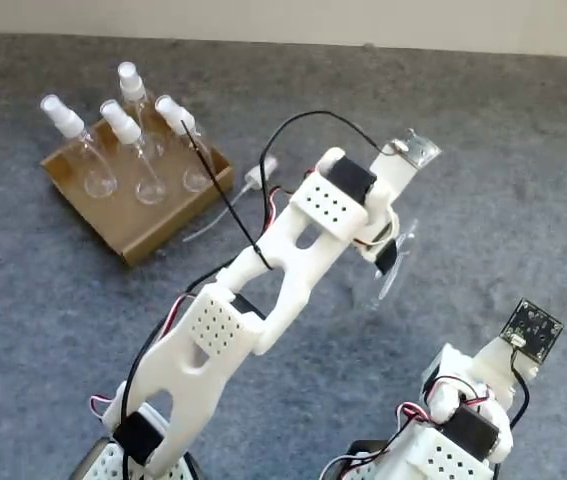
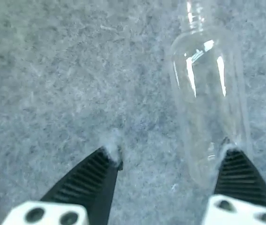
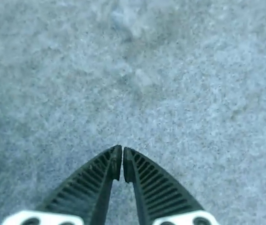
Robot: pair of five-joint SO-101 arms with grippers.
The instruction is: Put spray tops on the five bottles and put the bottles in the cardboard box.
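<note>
A clear bottle (image 2: 210, 93) without a top lies on the grey carpet, its open neck pointing away from my left gripper (image 2: 170, 161). That gripper is open, and the bottle's base touches one of its fingers (image 2: 238, 176). In the high view the bottle (image 1: 395, 268) lies just under the left gripper (image 1: 387, 255) at mid-table. The cardboard box (image 1: 178, 228) at the back left holds several upright bottles with white spray tops (image 1: 121, 118). A loose spray top (image 1: 261, 172) with its thin tube lies beside the box. My right gripper (image 3: 122, 157) is shut and empty over bare carpet.
The left arm (image 1: 263, 290) stretches diagonally from the front left to the middle. The right arm (image 1: 473, 410) stays folded at the front right. Grey carpet (image 1: 523, 200) covers the table, with free room at the right and back.
</note>
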